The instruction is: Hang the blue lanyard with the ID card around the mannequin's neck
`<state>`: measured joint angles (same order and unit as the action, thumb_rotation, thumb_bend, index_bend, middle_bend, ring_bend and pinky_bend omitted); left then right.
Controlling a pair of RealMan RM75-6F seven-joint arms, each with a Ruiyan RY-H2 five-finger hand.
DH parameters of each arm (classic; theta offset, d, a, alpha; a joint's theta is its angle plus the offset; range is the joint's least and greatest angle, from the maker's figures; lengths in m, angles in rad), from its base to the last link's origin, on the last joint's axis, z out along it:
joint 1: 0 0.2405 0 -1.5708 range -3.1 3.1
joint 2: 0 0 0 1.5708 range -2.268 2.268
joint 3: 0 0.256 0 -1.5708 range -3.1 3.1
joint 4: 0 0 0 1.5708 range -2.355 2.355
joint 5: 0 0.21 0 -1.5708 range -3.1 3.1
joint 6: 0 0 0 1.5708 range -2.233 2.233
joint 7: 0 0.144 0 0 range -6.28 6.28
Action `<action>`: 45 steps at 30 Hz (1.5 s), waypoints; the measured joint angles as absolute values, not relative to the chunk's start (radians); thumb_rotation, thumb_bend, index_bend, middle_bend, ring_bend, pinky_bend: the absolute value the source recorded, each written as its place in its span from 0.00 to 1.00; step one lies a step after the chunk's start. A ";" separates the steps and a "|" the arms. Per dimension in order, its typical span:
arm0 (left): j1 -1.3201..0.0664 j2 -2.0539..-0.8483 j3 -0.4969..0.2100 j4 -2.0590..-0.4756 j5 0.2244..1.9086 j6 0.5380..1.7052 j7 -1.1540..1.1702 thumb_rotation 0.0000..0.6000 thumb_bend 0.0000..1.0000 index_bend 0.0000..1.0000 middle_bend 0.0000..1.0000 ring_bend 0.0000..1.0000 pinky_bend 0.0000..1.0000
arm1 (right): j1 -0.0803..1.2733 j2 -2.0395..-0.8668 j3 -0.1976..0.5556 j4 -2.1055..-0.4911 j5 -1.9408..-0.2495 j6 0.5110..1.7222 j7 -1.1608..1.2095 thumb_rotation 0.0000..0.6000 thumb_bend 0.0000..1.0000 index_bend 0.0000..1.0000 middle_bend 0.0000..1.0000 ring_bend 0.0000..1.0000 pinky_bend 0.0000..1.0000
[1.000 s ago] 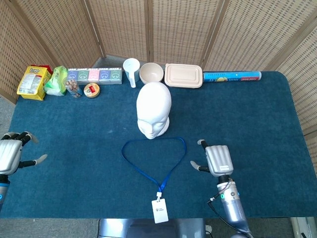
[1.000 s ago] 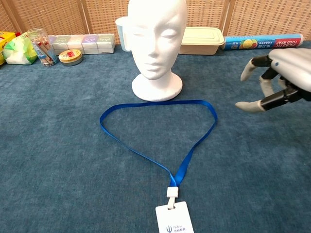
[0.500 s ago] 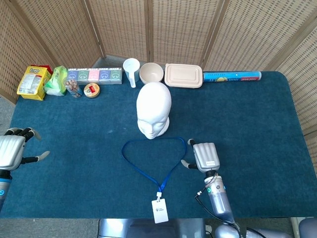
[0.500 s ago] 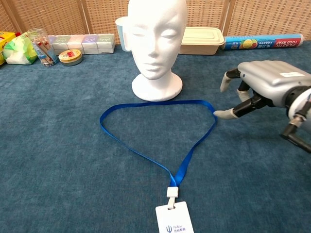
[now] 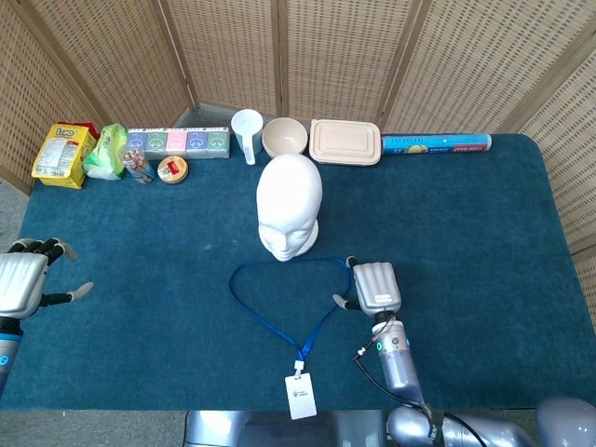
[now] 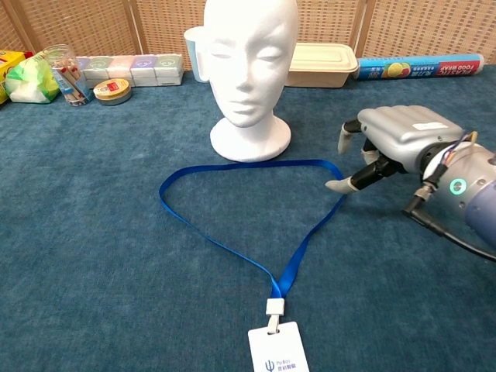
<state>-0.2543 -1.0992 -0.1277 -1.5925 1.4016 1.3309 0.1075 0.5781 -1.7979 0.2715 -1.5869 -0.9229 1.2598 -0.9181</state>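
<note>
The white mannequin head point(image 5: 290, 205) point(image 6: 250, 66) stands upright mid-table. In front of it the blue lanyard point(image 5: 279, 312) point(image 6: 232, 201) lies flat in a loop, its white ID card point(image 5: 300, 397) point(image 6: 277, 349) at the near edge. My right hand point(image 5: 374, 288) point(image 6: 391, 141) hovers palm down at the loop's right corner, fingers spread and empty, thumb tip close to the strap; I cannot tell if it touches. My left hand point(image 5: 23, 282) is at the far left table edge, fingers apart, holding nothing; only the head view shows it.
Along the back edge stand a yellow snack bag point(image 5: 61, 155), a green packet point(image 5: 105, 151), a row of small boxes point(image 5: 177, 142), a round tin point(image 5: 172, 169), a white cup point(image 5: 247, 132), a bowl point(image 5: 285, 138), a lidded container point(image 5: 345, 142) and a food-wrap roll point(image 5: 436, 143). Wicker screens stand behind.
My right hand has moved left and forward, from well right of the lanyard to the loop's right corner. The left hand shifted slightly. The lanyard has not moved.
</note>
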 measured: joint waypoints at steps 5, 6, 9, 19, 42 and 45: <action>-0.256 -1.102 -0.125 -1.593 1.399 1.328 0.109 0.69 0.15 0.47 0.42 0.42 0.30 | 0.604 -1.818 0.281 -1.535 -0.893 1.249 -0.927 0.56 0.25 0.33 0.79 1.00 1.00; -0.257 -1.103 -0.124 -1.593 1.398 1.329 0.110 0.69 0.15 0.47 0.42 0.42 0.30 | 0.607 -1.822 0.283 -1.525 -0.889 1.248 -0.928 0.55 0.25 0.33 0.79 1.00 1.00; -0.258 -1.102 -0.124 -1.594 1.397 1.329 0.112 0.69 0.15 0.47 0.42 0.42 0.30 | 0.620 -1.836 0.287 -1.495 -0.873 1.248 -0.929 0.55 0.25 0.34 0.79 1.00 1.00; -0.255 -1.098 -0.119 -1.595 1.393 1.335 0.108 0.69 0.14 0.47 0.42 0.42 0.30 | 0.651 -1.861 0.292 -1.430 -0.836 1.248 -0.937 0.55 0.25 0.34 0.79 1.00 1.00; -0.258 -1.106 -0.108 -1.577 1.397 1.334 0.093 0.69 0.15 0.47 0.42 0.42 0.30 | 0.676 -1.892 0.272 -1.332 -0.809 1.245 -0.920 0.55 0.29 0.35 0.79 1.00 1.00; -0.259 -1.106 -0.108 -1.577 1.398 1.335 0.092 0.69 0.14 0.47 0.42 0.42 0.30 | 0.674 -1.893 0.267 -1.324 -0.807 1.244 -0.918 0.55 0.29 0.35 0.79 1.00 1.00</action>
<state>-0.2587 -1.1058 -0.1083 -1.5768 1.3980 1.3352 0.0917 0.6738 -1.8928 0.2668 -1.3235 -0.8066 1.2443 -0.9183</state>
